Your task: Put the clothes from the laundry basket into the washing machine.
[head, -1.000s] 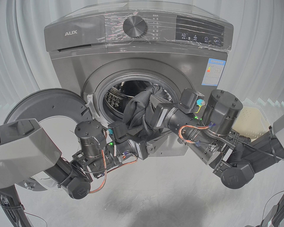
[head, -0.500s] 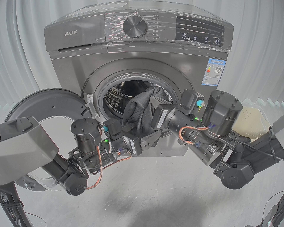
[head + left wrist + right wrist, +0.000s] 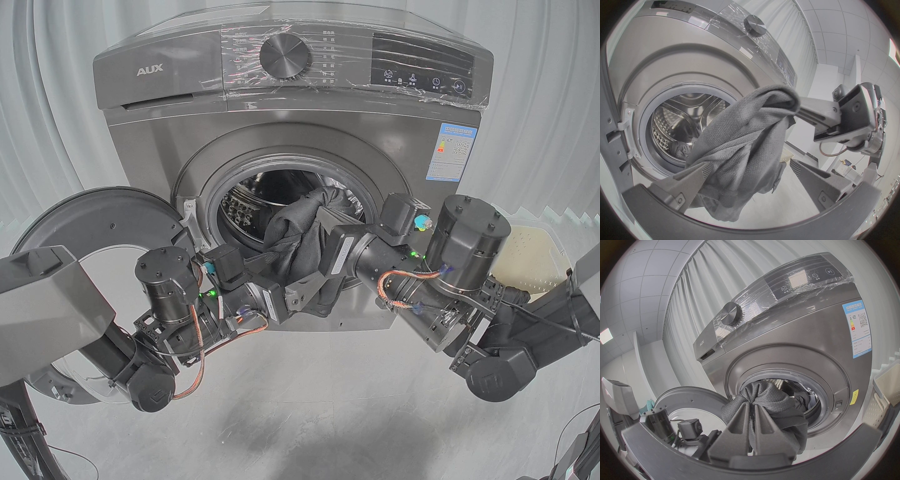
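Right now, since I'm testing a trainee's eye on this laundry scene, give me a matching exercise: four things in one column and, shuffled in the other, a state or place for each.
1. door
2. dark garment
3. left gripper
4. basket

A. fingers spread open
B. to the right of the washing machine
C. swung open to the left
D. pinched by the right gripper at the drum opening

Pairs: 1-C, 2-D, 3-A, 4-B.

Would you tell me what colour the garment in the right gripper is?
The garment is plain black, clearest in the right wrist view.
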Available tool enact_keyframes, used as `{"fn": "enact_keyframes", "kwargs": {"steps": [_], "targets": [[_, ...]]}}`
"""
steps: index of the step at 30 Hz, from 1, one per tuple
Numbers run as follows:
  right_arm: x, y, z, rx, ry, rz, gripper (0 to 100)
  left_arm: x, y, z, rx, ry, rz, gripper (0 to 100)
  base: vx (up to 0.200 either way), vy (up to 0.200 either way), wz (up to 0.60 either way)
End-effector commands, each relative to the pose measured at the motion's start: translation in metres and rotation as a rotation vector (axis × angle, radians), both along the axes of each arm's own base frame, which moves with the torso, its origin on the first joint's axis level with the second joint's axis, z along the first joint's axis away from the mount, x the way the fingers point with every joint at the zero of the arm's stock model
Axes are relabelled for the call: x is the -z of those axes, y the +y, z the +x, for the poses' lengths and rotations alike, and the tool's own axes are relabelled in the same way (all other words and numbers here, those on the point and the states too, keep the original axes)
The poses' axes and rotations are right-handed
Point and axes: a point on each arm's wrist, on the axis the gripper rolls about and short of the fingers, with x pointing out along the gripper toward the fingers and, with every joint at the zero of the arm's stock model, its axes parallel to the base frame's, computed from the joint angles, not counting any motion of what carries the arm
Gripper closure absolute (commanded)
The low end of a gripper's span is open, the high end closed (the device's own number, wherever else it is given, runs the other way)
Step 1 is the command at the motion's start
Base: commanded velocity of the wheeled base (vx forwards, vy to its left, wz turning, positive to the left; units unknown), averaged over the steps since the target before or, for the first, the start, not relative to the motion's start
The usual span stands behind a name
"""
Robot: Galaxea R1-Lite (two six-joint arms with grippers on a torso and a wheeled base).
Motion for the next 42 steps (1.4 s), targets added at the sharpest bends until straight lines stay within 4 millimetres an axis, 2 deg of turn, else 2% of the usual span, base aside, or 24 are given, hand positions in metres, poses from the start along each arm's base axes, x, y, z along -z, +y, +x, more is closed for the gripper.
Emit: {"fn": "enact_keyframes", "kwargs": {"steps": [1, 7, 16, 19, 29, 31, 42], "targets": [[0.002, 0.000, 0.000, -0.001, 0.002, -0.005, 100, -0.008, 0.003, -0.010, 0.021, -0.009, -0.009, 0, 0.000, 0.000, 0.00], [0.002, 0.001, 0.001, -0.001, 0.002, -0.005, 100, -0.004, 0.004, -0.011, 0.034, 0.005, 0.001, 0, 0.000, 0.000, 0.00], [0.002, -0.001, 0.002, 0.006, 0.002, -0.005, 100, 0.002, -0.004, -0.033, 0.175, 0.046, 0.020, 0, 0.000, 0.000, 0.00], [0.002, 0.000, 0.002, 0.004, 0.003, -0.006, 100, 0.004, -0.004, -0.034, 0.203, 0.063, 0.021, 0, 0.000, 0.000, 0.00], [0.004, 0.000, 0.002, 0.002, 0.007, -0.010, 100, 0.012, -0.009, -0.017, 0.180, 0.080, 0.012, 0, 0.000, 0.000, 0.00], [0.004, 0.001, 0.002, 0.001, 0.007, -0.010, 100, 0.013, -0.006, -0.008, 0.131, 0.073, 0.010, 0, 0.000, 0.000, 0.00], [0.004, 0.002, 0.001, -0.002, 0.006, -0.009, 100, 0.014, 0.008, 0.001, 0.086, 0.061, 0.024, 0, 0.000, 0.000, 0.00]]}}
